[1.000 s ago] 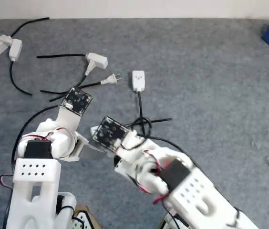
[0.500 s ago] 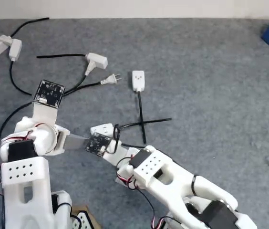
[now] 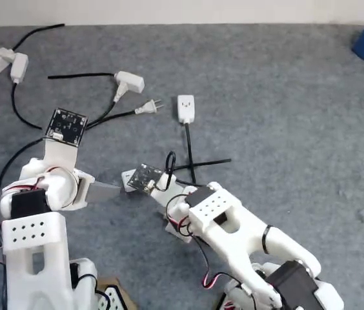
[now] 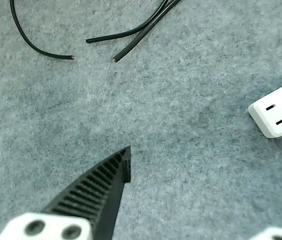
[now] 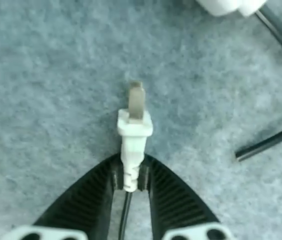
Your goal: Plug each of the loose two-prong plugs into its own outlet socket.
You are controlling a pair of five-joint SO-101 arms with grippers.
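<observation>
Here the right end effector (image 5: pixel 130 169) pinches the plug (image 5: pixel 135 125), cord (image 5: pixel 124 220) mostly hidden.

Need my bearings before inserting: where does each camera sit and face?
High view: fixed above, looking down on the grey table; left arm and right arm show.
Left wrist view: on the left arm, facing down at a socket; open left tool at the edge.
Right wrist view: on the right arm, looking along the right tool, shut on a plug.
Shared: every view shows the grey table.
</observation>
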